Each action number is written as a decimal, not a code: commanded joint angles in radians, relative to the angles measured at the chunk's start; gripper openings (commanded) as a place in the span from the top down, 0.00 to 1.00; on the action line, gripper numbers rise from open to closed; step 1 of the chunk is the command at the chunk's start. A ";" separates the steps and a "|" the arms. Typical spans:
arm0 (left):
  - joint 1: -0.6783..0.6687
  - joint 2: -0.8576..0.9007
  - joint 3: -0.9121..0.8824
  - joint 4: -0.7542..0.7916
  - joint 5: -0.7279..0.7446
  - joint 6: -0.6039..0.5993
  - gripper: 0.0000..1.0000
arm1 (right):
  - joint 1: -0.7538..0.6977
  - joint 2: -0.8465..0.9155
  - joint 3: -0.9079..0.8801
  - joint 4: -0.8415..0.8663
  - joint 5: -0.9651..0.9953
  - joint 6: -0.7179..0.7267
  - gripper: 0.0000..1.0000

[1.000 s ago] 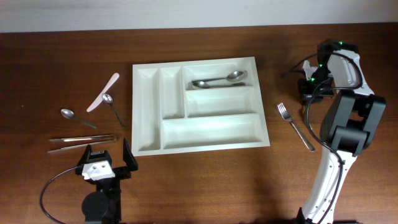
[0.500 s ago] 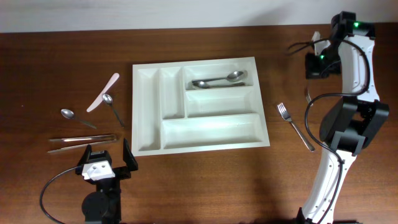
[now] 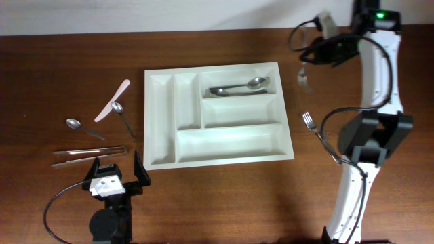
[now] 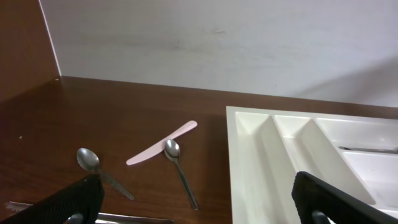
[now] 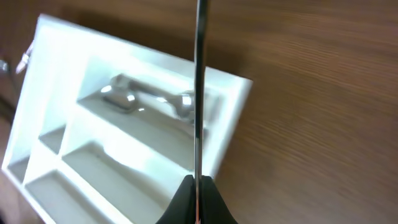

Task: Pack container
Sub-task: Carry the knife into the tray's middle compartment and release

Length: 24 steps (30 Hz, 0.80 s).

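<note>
The white five-compartment container [image 3: 160, 118] lies in the middle of the table and also shows in the left wrist view [image 4: 249, 155] and the right wrist view [image 5: 235, 85]. Two spoons [image 3: 237, 88] lie in its back right compartment. My right gripper [image 3: 310, 55] hangs in the air just off the container's back right corner, shut on a thin metal utensil [image 3: 303, 76] whose shaft [image 5: 200, 87] stands straight up from the jaws [image 5: 199, 186]. My left gripper [image 3: 116, 173] rests open and empty near the front edge, left of the container.
A fork [image 3: 322, 137] lies right of the container. To its left lie a pink knife [image 3: 112, 100], two spoons [image 3: 123, 116] [image 3: 83, 127] and metal tongs [image 3: 88, 154]. The knife [image 4: 161, 143] and spoons [image 4: 180, 168] also show in the left wrist view.
My right arm has swung from the table's right side to the back and left, carrying the utensil toward the container's back right corner. The left arm has not moved.
</note>
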 commanded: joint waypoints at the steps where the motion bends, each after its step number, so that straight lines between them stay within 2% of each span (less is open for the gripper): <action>1: -0.003 -0.009 -0.007 0.002 0.010 0.016 0.01 | 0.085 0.002 0.021 -0.005 0.029 -0.089 0.96; 6: -0.003 -0.009 -0.007 0.002 0.010 0.016 0.01 | 0.203 0.002 0.021 -0.047 0.149 -0.377 0.96; 10: -0.003 -0.009 -0.007 0.002 0.010 0.016 0.01 | 0.282 0.002 0.021 -0.055 0.241 -0.539 0.96; 16: -0.003 -0.009 -0.007 0.002 0.010 0.016 0.01 | 0.369 0.003 0.012 -0.121 0.257 -0.814 0.96; 24: -0.003 -0.009 -0.007 0.002 0.010 0.016 0.01 | 0.394 0.003 -0.095 -0.132 0.253 -0.909 0.96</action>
